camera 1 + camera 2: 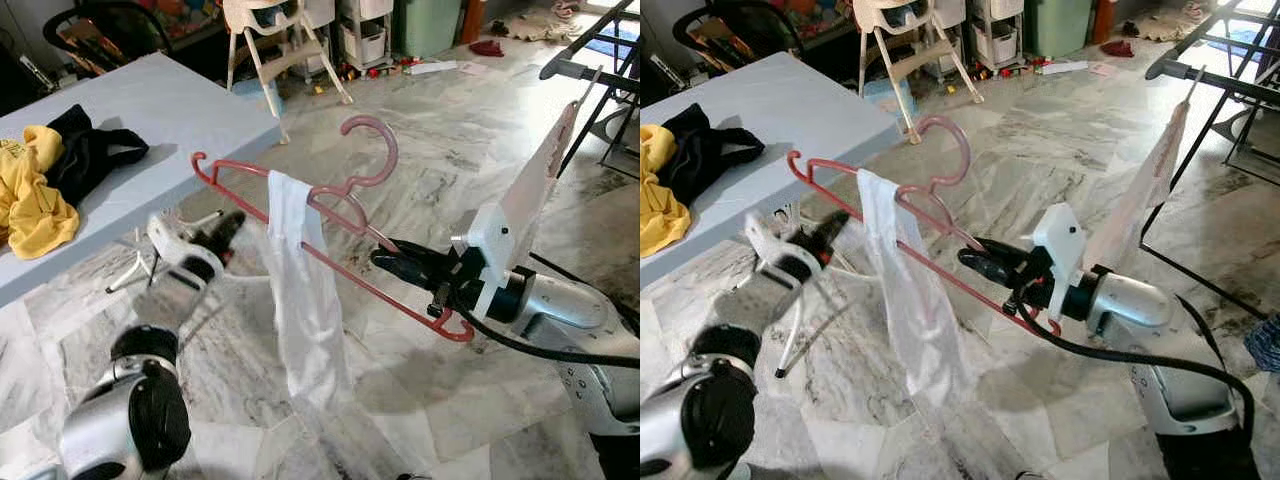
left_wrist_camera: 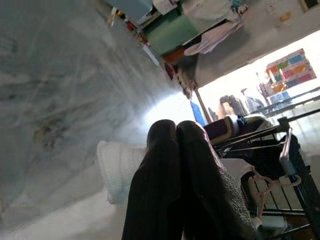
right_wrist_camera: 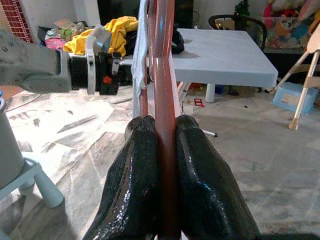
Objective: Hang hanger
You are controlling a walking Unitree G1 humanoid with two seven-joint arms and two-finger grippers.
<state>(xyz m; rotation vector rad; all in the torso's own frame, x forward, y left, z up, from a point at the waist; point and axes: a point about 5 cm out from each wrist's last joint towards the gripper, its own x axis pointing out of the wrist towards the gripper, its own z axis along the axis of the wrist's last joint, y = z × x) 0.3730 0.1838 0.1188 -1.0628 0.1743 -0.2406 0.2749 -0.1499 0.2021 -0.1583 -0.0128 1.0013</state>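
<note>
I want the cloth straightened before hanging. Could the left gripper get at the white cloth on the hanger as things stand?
Probably yes. The left gripper, fingers shut, sits just beside the white cloth draped over the pink hanger, with nothing between them; the right gripper holds the hanger farther along.

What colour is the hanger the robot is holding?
The hanger is dusty pink-red; it shows best in the left eye view.
</note>
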